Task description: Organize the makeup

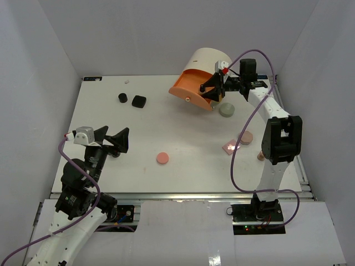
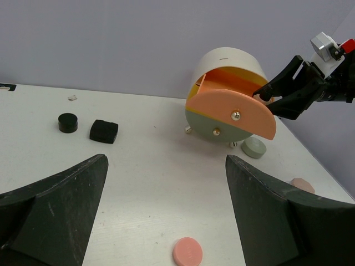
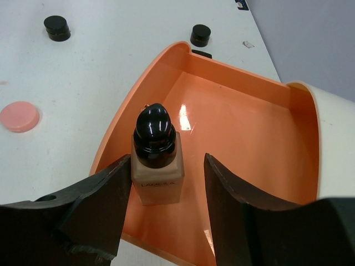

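My right gripper [image 3: 166,160] hangs open over the pulled-out orange drawer [image 3: 238,133] of the cream box [image 1: 208,58]. A tan bottle with a black cap [image 3: 157,166] stands in the drawer. It is against my left finger, with a gap to the right finger. On the table lie a pink round compact [image 1: 162,158], a grey-green compact [image 1: 227,110], a tan compact [image 1: 246,137], a pink square palette [image 1: 231,147] and two black jars [image 1: 122,98] [image 1: 138,101]. My left gripper [image 1: 113,138] is open and holds nothing. It hovers at the near left, with the pink compact [image 2: 187,252] in front of it.
The cream box stands upright at the back right, its drawer fronts [image 2: 233,113] facing the table's middle. White walls close in the table on three sides. A small brownish object [image 1: 259,157] sits by the right arm's upper link.
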Available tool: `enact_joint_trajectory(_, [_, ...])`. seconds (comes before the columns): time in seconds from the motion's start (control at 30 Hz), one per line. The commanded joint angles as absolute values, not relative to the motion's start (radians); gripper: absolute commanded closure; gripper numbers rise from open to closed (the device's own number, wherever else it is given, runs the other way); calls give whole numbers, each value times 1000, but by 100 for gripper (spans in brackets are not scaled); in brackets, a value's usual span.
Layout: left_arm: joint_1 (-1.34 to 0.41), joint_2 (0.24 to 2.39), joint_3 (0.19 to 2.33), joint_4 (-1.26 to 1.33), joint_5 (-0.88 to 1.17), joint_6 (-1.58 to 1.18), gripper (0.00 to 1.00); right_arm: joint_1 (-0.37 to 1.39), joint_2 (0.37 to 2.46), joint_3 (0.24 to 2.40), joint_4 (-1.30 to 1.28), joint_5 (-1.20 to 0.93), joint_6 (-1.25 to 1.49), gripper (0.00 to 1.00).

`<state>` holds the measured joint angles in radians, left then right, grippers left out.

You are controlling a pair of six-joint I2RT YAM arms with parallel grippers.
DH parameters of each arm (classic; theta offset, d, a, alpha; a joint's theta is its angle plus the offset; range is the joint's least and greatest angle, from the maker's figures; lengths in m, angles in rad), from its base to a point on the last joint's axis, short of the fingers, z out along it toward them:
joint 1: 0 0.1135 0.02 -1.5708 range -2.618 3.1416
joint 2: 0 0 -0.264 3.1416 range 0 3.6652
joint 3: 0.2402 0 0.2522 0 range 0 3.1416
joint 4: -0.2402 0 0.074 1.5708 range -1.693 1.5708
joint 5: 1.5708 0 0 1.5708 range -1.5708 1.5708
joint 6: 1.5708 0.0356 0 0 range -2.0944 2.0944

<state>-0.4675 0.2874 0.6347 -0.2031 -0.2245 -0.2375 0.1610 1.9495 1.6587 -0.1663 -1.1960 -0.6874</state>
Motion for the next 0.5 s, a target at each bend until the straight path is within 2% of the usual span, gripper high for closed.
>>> enact_joint_trajectory(0.0, [-463, 302, 637, -206, -225, -242, 2, 160, 1967, 1727, -178, -1238, -706, 42])
enact_joint_trajectory(0.3, [-463, 305, 637, -206, -229, -242, 2, 160, 1989, 1752, -192, -1234, -701, 58])
enact_joint_trajectory(0.47, [-463, 305, 637, -205, -228, -244, 2, 161, 1970, 1775, -194, -1164, -673, 66])
